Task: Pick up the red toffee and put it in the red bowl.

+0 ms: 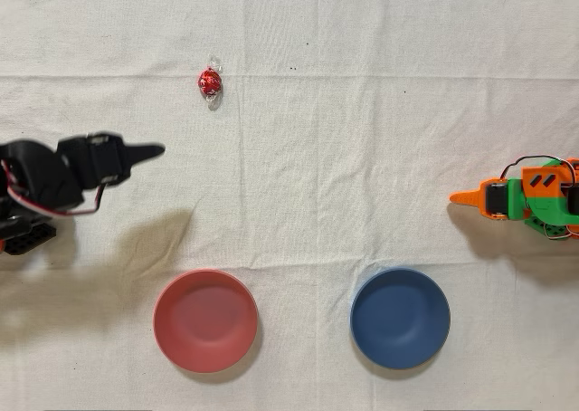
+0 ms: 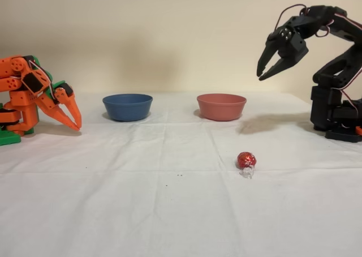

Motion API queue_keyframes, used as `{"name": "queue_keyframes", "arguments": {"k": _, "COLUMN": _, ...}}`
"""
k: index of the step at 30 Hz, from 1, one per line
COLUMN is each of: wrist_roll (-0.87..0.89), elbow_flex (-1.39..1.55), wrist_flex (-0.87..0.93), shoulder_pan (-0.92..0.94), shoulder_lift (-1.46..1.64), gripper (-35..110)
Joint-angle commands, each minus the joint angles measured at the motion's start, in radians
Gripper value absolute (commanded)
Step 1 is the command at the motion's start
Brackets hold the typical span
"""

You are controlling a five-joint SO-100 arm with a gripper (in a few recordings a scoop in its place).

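The black arm (image 2: 334,70) stands on its base at the right edge of the bench (image 2: 141,211) in the fixed view, folded high at the elbow. Its gripper (image 2: 264,75) hangs well above the bench, tips pointing down and leftward, jaws parted with nothing between them. The orange arm (image 2: 34,95) sits idle.

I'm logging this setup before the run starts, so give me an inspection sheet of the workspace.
Surface: white cloth, creased, with a few dark specks.
Job's things: red toffee lies loose on the cloth; red bowl is empty and upright.
Clutter: blue bowl, empty, beside the red bowl; idle orange arm.
Grippers: black arm's gripper raised in the fixed view, fingers closed, holding nothing.
Cables: red and white wires run along the black arm.
Surroundings: plain beige wall.
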Motion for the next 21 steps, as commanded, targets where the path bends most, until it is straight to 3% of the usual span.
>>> {"name": "queue_keyframes", "arguments": {"k": 1, "wrist_roll": 0.037, "elbow_flex": -0.184, "wrist_flex": -0.011, "shoulder_pan": -0.117, "shoulder_lift": -0.158, "gripper": 0}}
{"name": "queue_keyframes", "arguments": {"k": 14, "wrist_roll": -0.008, "elbow_flex": -0.448, "wrist_flex": -0.006, "shoulder_pan": -0.261, "shoulder_lift": -0.626, "gripper": 0}}
{"name": "queue_keyframes", "arguments": {"k": 18, "wrist_roll": -0.233, "elbow_flex": -0.508, "wrist_flex": 0.015, "shoulder_pan": -0.262, "shoulder_lift": -0.739, "gripper": 0}}
{"name": "queue_keyframes", "arguments": {"k": 21, "wrist_roll": -0.25, "elbow_flex": -0.497, "wrist_flex": -0.035, "shoulder_pan": -0.261, "shoulder_lift": -0.781, "gripper": 0}}
